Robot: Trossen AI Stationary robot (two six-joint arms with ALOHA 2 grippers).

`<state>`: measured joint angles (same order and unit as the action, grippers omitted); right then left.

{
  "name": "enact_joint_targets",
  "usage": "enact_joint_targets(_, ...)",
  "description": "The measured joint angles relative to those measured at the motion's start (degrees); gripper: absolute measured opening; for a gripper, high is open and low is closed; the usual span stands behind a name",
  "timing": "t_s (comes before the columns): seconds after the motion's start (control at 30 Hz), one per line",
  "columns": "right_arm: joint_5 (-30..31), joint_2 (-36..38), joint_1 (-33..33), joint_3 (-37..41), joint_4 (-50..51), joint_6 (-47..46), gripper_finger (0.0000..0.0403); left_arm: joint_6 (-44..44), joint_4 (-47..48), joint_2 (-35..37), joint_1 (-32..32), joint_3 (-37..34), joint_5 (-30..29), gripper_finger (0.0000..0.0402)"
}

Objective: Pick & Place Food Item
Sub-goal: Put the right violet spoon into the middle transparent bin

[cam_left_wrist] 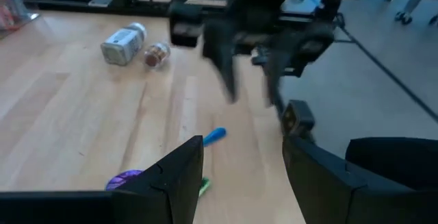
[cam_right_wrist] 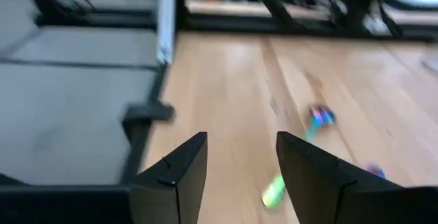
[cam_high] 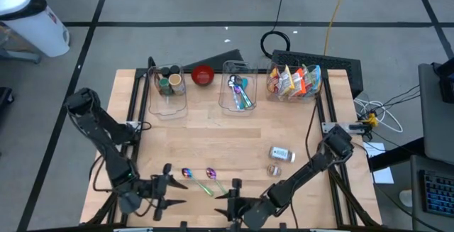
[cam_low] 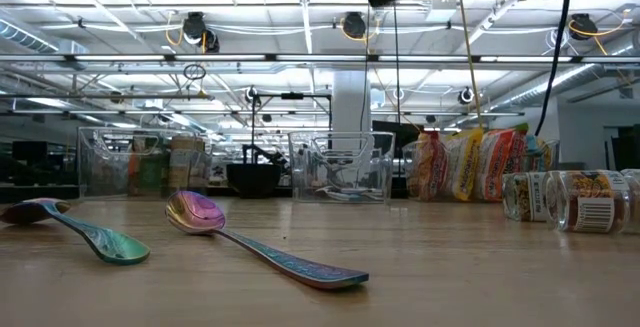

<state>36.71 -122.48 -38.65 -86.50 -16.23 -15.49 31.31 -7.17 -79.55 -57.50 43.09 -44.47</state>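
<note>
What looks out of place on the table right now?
Two jars lie tipped on their sides right of centre, and two iridescent spoons lie loose near the front edge, outside the clear bins at the back. Nothing looks spilled.

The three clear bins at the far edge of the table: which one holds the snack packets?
The right-hand bin, nearest the right arm's side. It holds colourful packets; the middle bin holds cutlery, the left bin jars.

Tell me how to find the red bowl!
Look at the far edge of the wooden table, where three clear bins stand in a row. The red bowl sits between the first bin and the middle bin. It is the only round red thing there.
</note>
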Motion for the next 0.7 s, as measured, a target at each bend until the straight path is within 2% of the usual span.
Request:
enact_joint_targets(0.17,5.7,-1.7,0.5,-0.1,5.6,-7.3,0.0167,1.6,-1.3,-1.1,-2.3,0.0,-3.4,0.0209)
enact_joint_targets(0.23,5.9,-2.2,1.4,-0.1,6.2,-9.2,0.0167,1.8,-2.9,-1.9,-2.7,0.0,-4.4,0.0209)
enact_joint_targets(0.37,1.5,-2.5,3.4,-0.1,7.4,-12.1,0.0167,1.6,-6.3,-3.6,-2.7,0.0,-4.5,0.0209)
enact_joint_targets(0.7,-6.2,-2.4,7.1,-0.1,18.0,-21.2,0.0167,2.2,-10.0,-5.7,-2.9,0.0,-4.6,0.0209)
